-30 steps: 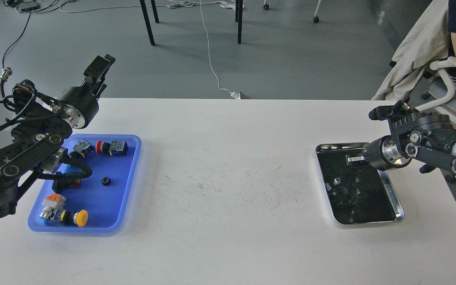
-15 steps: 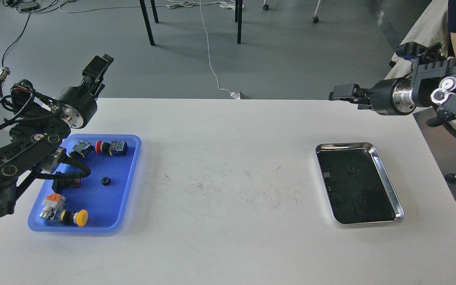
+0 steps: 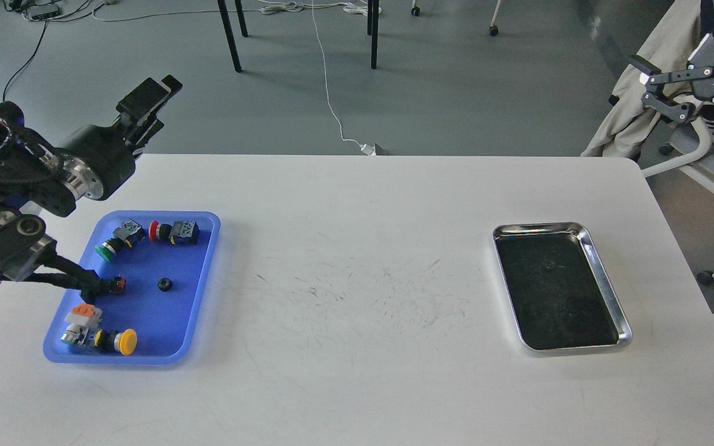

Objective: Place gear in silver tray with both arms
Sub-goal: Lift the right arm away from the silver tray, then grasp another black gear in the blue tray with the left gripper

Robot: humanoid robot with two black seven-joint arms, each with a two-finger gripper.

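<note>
The silver tray (image 3: 606, 292) lies on the right of the white table. A small dark gear-like piece (image 3: 546, 266) rests on its mirror floor near the far end. My right gripper (image 3: 649, 84), marked ROBOTIQ, is open and empty, high above and to the right of the tray, beyond the table's far right corner. My left gripper (image 3: 149, 98) hangs above the table's far left edge, behind the blue tray (image 3: 205, 291); its dark fingers overlap, so I cannot tell their state. A small black gear (image 3: 164, 284) lies in the blue tray.
The blue tray also holds several push buttons: green (image 3: 106, 251), red (image 3: 155, 230), yellow (image 3: 126, 341) and an orange-topped switch block (image 3: 84, 313). My left arm's cable (image 3: 72, 279) crosses the tray's left side. A person sits on a chair (image 3: 698, 124) at the far right.
My right arm has lifted from over the silver tray and swung up and right, its gripper now open. My left arm has shifted left and up a little, uncovering the green button.
</note>
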